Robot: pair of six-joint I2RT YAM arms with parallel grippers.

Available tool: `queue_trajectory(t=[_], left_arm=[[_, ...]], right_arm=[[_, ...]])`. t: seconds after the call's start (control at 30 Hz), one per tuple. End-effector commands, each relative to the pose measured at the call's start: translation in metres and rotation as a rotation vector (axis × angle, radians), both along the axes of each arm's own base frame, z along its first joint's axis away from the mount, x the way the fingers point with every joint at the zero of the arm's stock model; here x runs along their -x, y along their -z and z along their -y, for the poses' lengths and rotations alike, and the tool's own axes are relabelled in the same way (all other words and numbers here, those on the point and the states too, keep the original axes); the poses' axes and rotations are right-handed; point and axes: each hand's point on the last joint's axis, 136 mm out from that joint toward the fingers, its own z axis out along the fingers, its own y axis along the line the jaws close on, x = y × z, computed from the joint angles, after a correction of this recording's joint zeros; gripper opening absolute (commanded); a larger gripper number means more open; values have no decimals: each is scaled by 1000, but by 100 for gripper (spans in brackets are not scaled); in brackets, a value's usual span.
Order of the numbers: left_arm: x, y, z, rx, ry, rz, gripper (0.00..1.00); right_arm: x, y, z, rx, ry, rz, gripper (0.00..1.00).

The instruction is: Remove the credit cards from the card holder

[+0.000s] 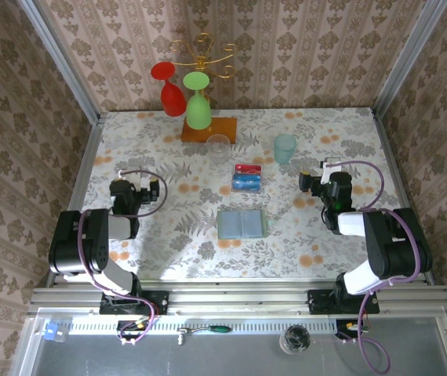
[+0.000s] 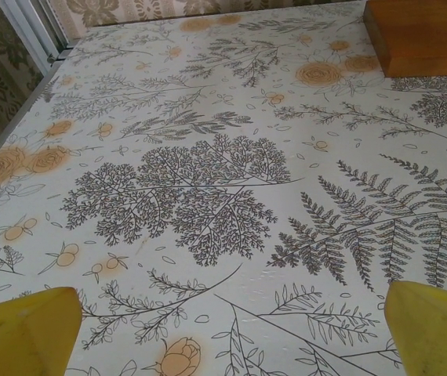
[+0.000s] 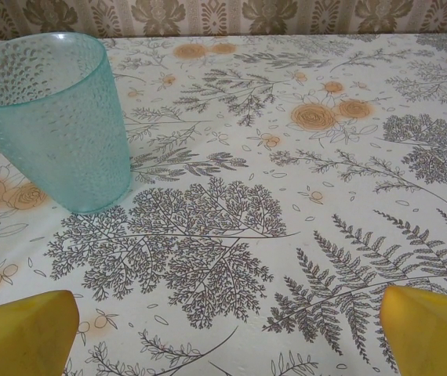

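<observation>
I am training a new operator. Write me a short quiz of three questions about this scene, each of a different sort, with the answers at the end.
1. True or false: the card holder lies open, its two panels side by side.
2. In the right wrist view, what stands ahead of the right gripper, to the left of the picture? A) a teal cup B) a white plate C) a brown bottle
3. Fill in: seen from above, the red card lies outside the holder, just beyond the ___ card.

Key: 1 true; 2 A; 3 blue (the blue card).
</observation>
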Motion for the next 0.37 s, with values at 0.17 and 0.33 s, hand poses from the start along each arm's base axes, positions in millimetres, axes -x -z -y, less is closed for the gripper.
queue_trajectory(t=[0.17, 0.33], left_arm=[[-8, -15, 2, -29, 7, 52, 100], [-8, -15, 3, -30, 7, 52, 100]], right_arm=[[-2, -2, 0, -7, -5, 19, 100], [0, -2, 0, -10, -5, 23, 100]])
